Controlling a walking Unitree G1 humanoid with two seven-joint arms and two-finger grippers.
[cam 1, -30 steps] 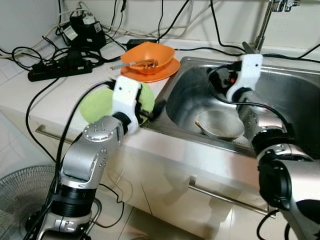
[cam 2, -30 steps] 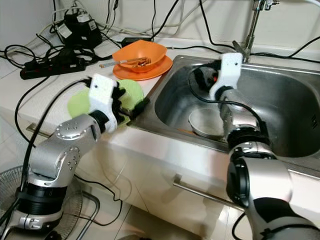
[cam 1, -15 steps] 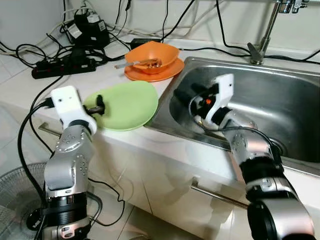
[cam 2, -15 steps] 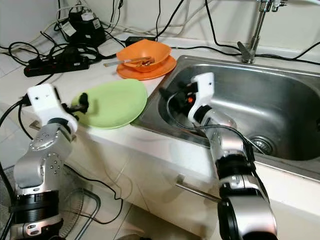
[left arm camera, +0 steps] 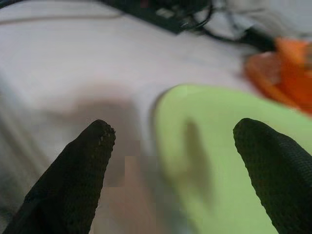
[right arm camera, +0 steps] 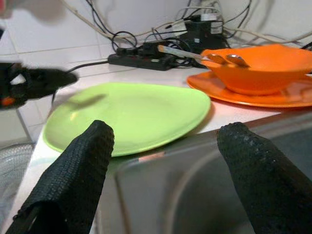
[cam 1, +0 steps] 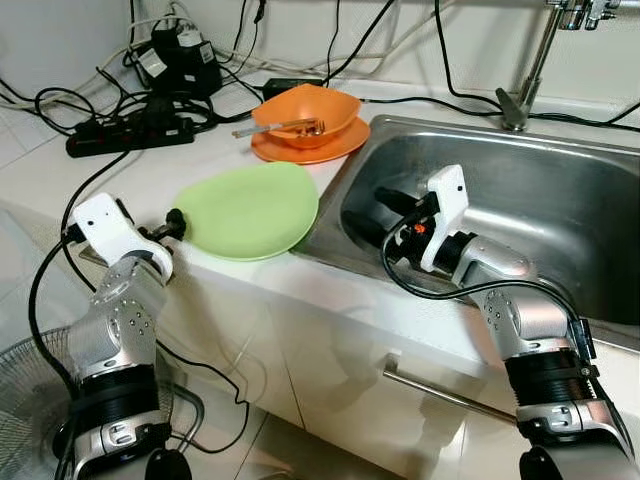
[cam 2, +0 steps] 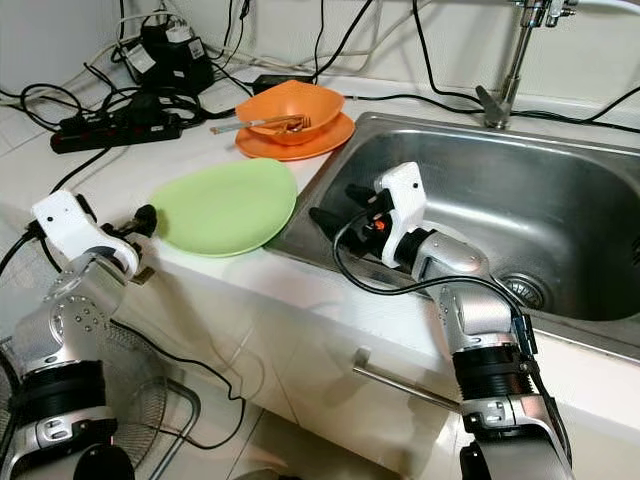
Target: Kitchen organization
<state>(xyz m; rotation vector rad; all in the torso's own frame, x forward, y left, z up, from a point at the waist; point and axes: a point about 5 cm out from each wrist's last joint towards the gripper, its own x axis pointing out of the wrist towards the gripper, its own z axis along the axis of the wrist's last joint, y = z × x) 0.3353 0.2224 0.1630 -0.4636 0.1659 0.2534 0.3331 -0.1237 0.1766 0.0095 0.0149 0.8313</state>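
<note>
Resting on counter [cam 1: 130,175], green plate [cam 1: 250,210], seemingly free.

On the counter [cam 1: 120,175], the plate [cam 1: 250,210] lies left of the sink [cam 1: 560,200], bowl [cam 1: 305,110] behind.

The round light-green plastic plate [cam 1: 250,211] lies flat on the white bench [cam 1: 120,180], its right edge overlapping the rim of the stainless steel sink [cam 1: 560,190]. Behind it, an orange bowl [cam 1: 305,110] holding cutlery [cam 1: 285,126] sits on an orange plate [cam 1: 305,145].
</note>
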